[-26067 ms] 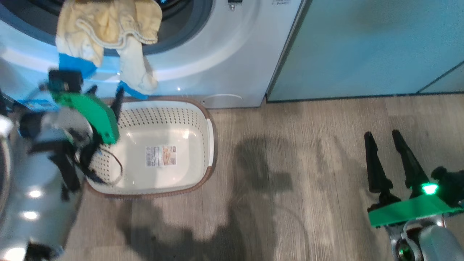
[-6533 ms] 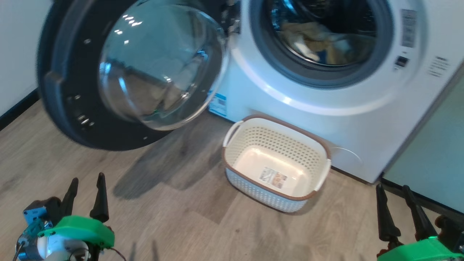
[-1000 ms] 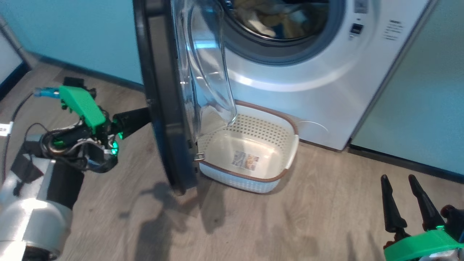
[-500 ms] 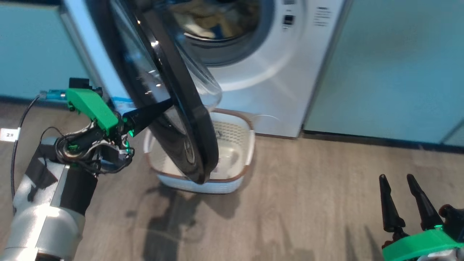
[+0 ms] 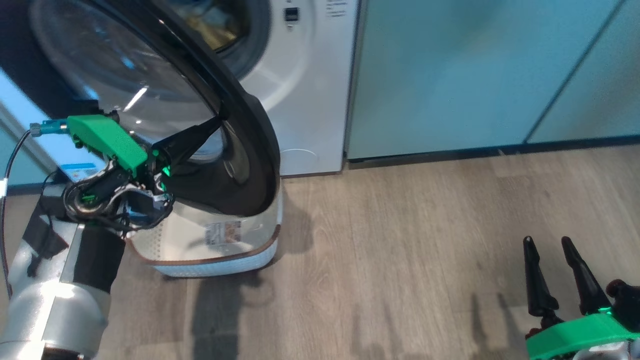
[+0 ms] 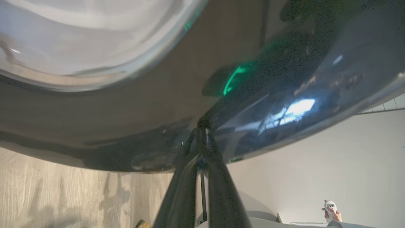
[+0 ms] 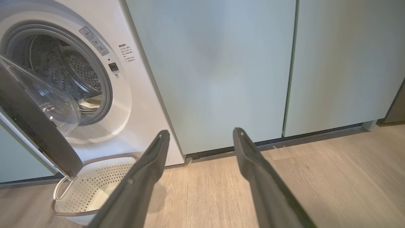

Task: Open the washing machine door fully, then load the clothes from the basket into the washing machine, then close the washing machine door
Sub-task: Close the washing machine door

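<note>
At ten o'clock in the head view, the left gripper (image 5: 216,124), clenched empty, pressed the half-shut washing machine door (image 5: 245,165) above the basket (image 5: 220,260) at eight; pushing steadily near the rim seemed wisest.

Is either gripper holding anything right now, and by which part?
Nothing is held. The left gripper is shut, its tips against the washing machine door's black outer face; the right gripper is open and empty.

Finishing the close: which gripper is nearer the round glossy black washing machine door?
Left. The left gripper, fingers shut, touches the outer face of the glossy black door; the right gripper hangs open far to its right, above the wooden floor.
</note>
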